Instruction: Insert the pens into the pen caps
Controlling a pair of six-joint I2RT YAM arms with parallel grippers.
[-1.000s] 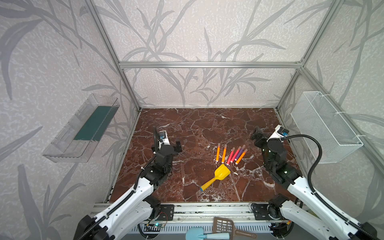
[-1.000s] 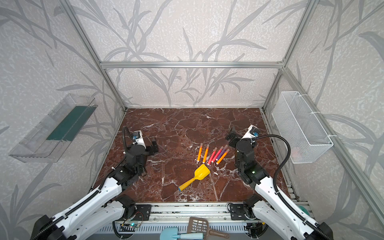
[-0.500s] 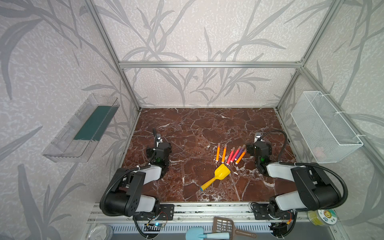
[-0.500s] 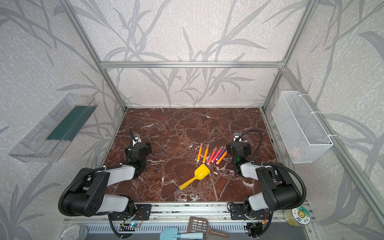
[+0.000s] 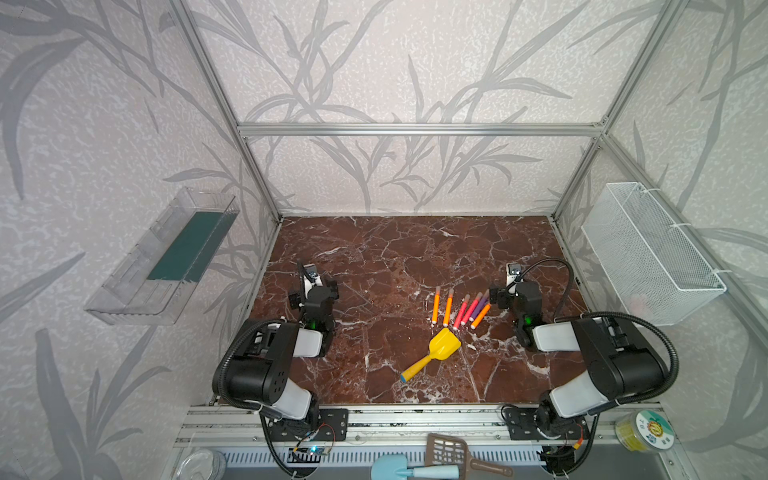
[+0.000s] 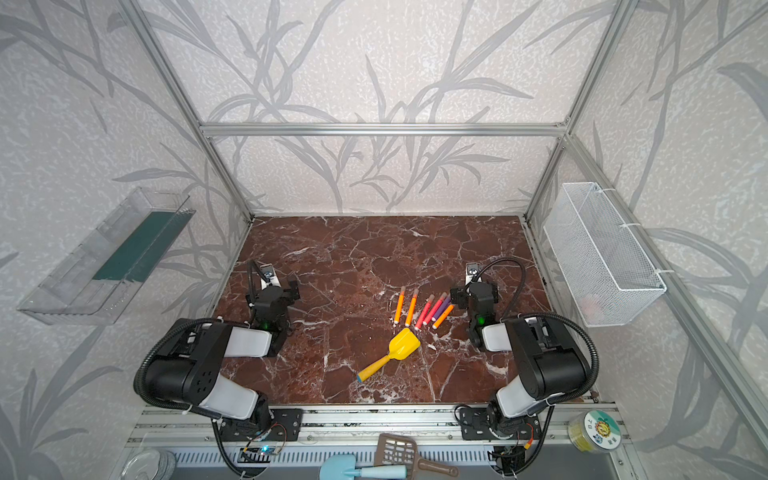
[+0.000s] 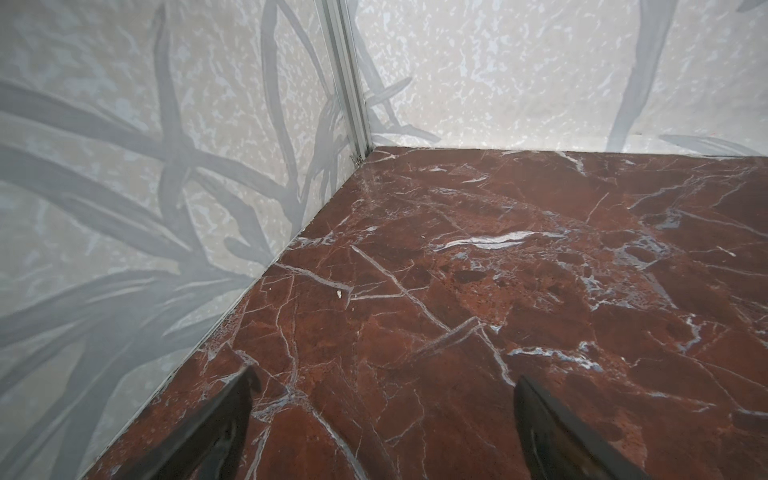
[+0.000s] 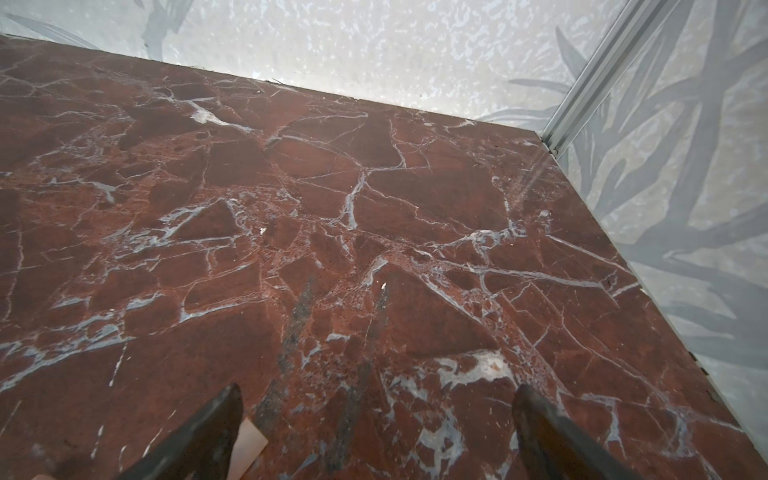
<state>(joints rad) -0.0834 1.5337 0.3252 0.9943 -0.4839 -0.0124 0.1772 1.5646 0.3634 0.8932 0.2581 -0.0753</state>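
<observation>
At the front, both arms are mounted on the rail (image 5: 415, 419). The left arm (image 5: 266, 361) is folded low: its upper link is laid back towards the rail and its forearm is doubled forward just above the table (image 5: 395, 257). The right arm (image 5: 615, 361) is folded the same way, as a mirror of it.

Between the arms, a yellow shovel (image 5: 440, 347) is laid flat with its handle pointing to the front.

Just beyond the shovel, the six pens (image 5: 461, 311) are laid side by side in a loose fan, right of the middle. Pale tan caps (image 5: 451, 292) are seen at their far ends, in line with them; how far they are pushed on cannot be told.

The left gripper (image 7: 384, 374) is held low over bare table near the left wall, well apart from the pens. Its fingers (image 7: 224, 428) are spread wide and nothing is gripped.

The right gripper (image 8: 377, 386) is held low just beside the rightmost pens. Its fingers (image 8: 552, 428) are likewise spread wide, with the pale tan end of a cap just inside the left finger and otherwise only table between them.

Beyond both grippers, bare table is seen as far as the back wall.
</observation>
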